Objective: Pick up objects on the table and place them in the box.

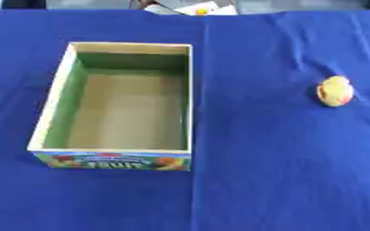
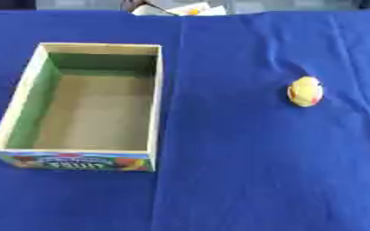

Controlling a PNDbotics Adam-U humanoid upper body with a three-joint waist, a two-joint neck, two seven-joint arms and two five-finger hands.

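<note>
— Reading the front wall of the cardboard box [image 1: 117, 101], what do you get?

— Only one word is legible: "FRUIT" in white capitals on a dark band, with pictures of fruit in red, orange and green on either side. A smaller line sits above it, too blurred to read.

— And the box itself?

— Open at the top, rectangular, its long axis running from the near edge of the surface toward the far edge. The left and far inner walls are green and the floor is plain tan. Nothing lies inside it. It stands on the left half of the blue cloth [image 1: 259, 171] that covers the surface.

— Where is the thing to be picked up?

— A small yellow oval object with a red-orange patch [image 1: 335, 91], perhaps a toy fruit, lies on the cloth well to the right of the box, level with the box's middle. Its long axis is roughly sideways in the view. It touches nothing but the cloth.

— The state of either robot hand?

— Neither robot hand shows in either eye view, so I cannot tell whether the fingers are apart or together.

— Anything else?

— White and yellow items [image 1: 200, 8] past the far edge of the cloth, too unclear to name.
</note>
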